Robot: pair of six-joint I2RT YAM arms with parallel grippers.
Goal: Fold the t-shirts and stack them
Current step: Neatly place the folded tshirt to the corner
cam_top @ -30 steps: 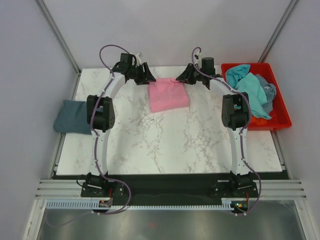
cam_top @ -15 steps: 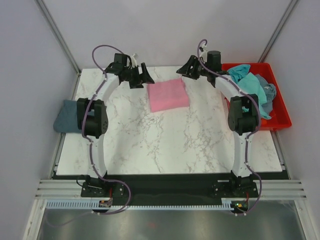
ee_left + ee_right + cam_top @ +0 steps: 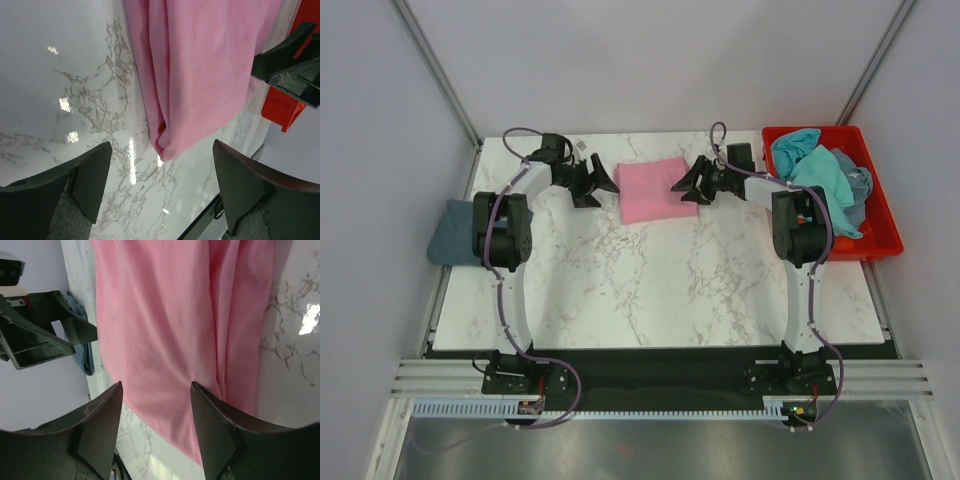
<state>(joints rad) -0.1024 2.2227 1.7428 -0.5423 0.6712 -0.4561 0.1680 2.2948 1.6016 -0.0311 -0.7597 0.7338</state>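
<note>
Nearest, low in the top view: bare marble table (image 3: pixel 650 290) ahead of the arm bases.

Further up, at the left edge of the frame: slate-blue t-shirt (image 3: pixel 448 235), folded into a bundle, lying past the edge of the slab, partly hidden behind the left arm. Judged to be the base of the stack.

Upper centre: pink t-shirt (image 3: pixel 655 188), flat on the marble, folded into a near-rectangle, between the two grippers. Left gripper (image 3: pixel 598 186) just beside its left edge, fingers spread wide, pinching nothing. Right gripper (image 3: pixel 684 188) at its right edge, fingers also apart, empty; contact with the cloth not discernible.

Step in hand, as judged: folding of the pink one finished or nearly so, stacking not yet done. Next move, probably: close on one edge through every layer, lift without spilling the folds, carry left, lay squarely on the slate-blue bundle.

Long axis of the pink one left to right across the frame, tilted slightly, right end a little higher. Fold ridges along that same axis in both wrist views. Collar end not discernible, no label in sight.

Farthest, upper right: red crate (image 3: pixel 882 240) with turquoise t-shirt (image 3: pixel 815 168) and grey-blue t-shirt (image 3: pixel 860 185), both crumpled, not yet folded
</note>
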